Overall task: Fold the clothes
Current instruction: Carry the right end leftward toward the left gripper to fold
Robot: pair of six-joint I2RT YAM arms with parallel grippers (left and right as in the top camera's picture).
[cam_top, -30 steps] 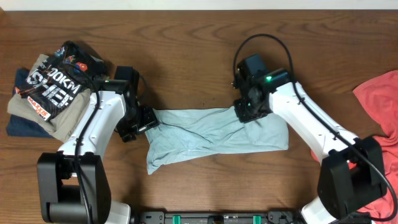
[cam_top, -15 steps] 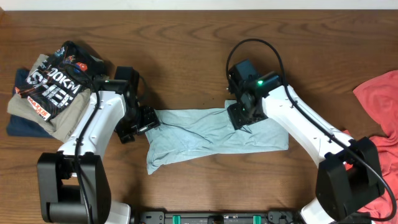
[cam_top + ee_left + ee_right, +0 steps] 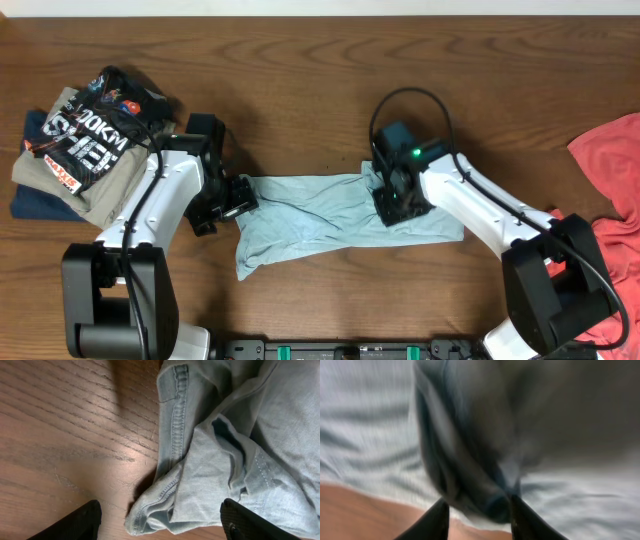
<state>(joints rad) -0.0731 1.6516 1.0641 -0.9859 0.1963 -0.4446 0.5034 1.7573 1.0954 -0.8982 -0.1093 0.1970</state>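
Well, both claws were at the blue shirt

I looked down from above and saw the pale blue-grey T-shirt (image 3: pixel 330 215) lying on the brown wooden counter (image 3: pixel 300 80). It was in the middle, between my two arms. It was not flat. It lay in a long, crumpled strip with lots of wrinkles, and one end hung a bit lower on the left.

My left claw (image 3: pixel 238 196) was at the left end of the shirt. Its wrist camera showed the two black fingers (image 3: pixel 82 520) spread wide apart, one on each side of a stitched edge of the shirt. That edge was folded over on itself, and bare wood showed beside it. The wide claw was holding nothing.

My right claw (image 3: pixel 479 510) was down on the shirt near its bottom edge, toward the right end. Its picture was very blurry. I could still see the two fingers close together, with a dark bunched fold of the shirt between them.

A coral-red garment (image 3: pixel 610 160) lay in a loose heap at the far right edge of the counter, well apart from the shirt. A pile of folded clothes (image 3: pixel 80 140) sat at the far left, with a black printed top on it.
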